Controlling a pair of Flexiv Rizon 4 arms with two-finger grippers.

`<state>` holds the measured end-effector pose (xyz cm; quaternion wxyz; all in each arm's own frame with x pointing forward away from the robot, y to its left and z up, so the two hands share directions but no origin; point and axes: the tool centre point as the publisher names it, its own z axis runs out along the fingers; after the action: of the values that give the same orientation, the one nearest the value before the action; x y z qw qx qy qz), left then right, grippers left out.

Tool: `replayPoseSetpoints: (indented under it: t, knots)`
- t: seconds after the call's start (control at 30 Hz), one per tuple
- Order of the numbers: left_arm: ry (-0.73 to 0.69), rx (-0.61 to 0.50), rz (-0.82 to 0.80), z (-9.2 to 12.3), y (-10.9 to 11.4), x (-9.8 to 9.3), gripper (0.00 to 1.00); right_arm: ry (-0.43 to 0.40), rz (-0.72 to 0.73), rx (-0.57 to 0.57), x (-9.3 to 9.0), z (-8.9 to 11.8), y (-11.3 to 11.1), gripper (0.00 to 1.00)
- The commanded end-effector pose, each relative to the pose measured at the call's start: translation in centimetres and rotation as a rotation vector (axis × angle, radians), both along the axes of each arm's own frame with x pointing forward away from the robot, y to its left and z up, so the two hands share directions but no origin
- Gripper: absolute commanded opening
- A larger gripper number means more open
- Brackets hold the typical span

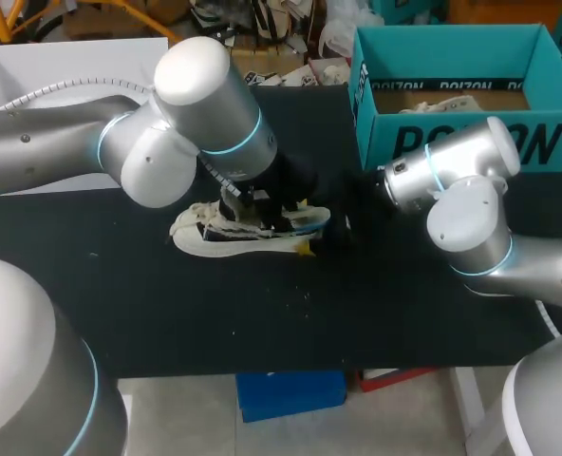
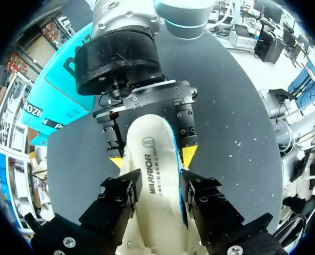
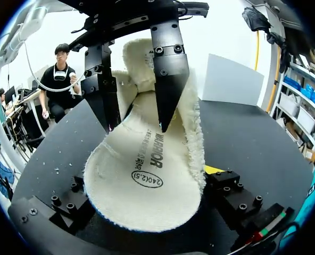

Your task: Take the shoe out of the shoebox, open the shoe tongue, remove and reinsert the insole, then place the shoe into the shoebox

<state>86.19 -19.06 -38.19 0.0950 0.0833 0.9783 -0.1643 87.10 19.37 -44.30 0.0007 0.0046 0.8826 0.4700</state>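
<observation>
1. Black surface (image 1: 167, 313) carries everything; the shoe sits near its middle.
2. Teal shoebox (image 1: 452, 52) at the far right corner, open side up, well apart from the shoe.
3. Left arm (image 1: 167, 133) hangs over the shoe from above. Right arm (image 1: 461, 209) lies low in front of the shoebox, pointed at the shoe's end.
4. White shoe (image 1: 215, 237) w/ blue trim lies lengthwise on the surface, outside the box – fleecy lining shows round its opening.
5. Pale insole (image 2: 152, 175), printed side up, sits in the shoe's opening btwn both sets of fingers. Its far end runs down into the shoe in the right wrist view.
6. Right fingers (image 2: 189, 155): spread wide, yellow tips pressed to both sides of the shoe's end – gripping it.
7. Left fingers (image 2: 120, 199): narrower gap, closed against the insole's two edges.
</observation>
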Motion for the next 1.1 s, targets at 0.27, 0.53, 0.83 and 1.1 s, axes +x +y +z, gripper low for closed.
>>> replayPoseSetpoints:
  t: [0.27,0.53,0.83,1.1]
  knots:
    - [-0.031,0.010,0.016,-0.4,-0.3,-0.6,0.45,0.000,-0.002,-0.003,-0.1,-0.2,0.1,0.00]
    - [-0.067,0.047,0.045,-1.5,-1.6,-0.2,0.47,0.000,-0.002,-0.003,-0.1,-0.2,0.1,0.00]
    - [-0.070,0.031,0.065,-2.0,-1.3,0.6,0.47,0.000,-0.002,-0.003,-0.1,-0.2,0.1,0.00]
    - [-0.071,0.013,0.060,-1.6,-0.9,0.5,0.00,0.000,-0.002,-0.003,-0.1,-0.2,0.1,0.00]
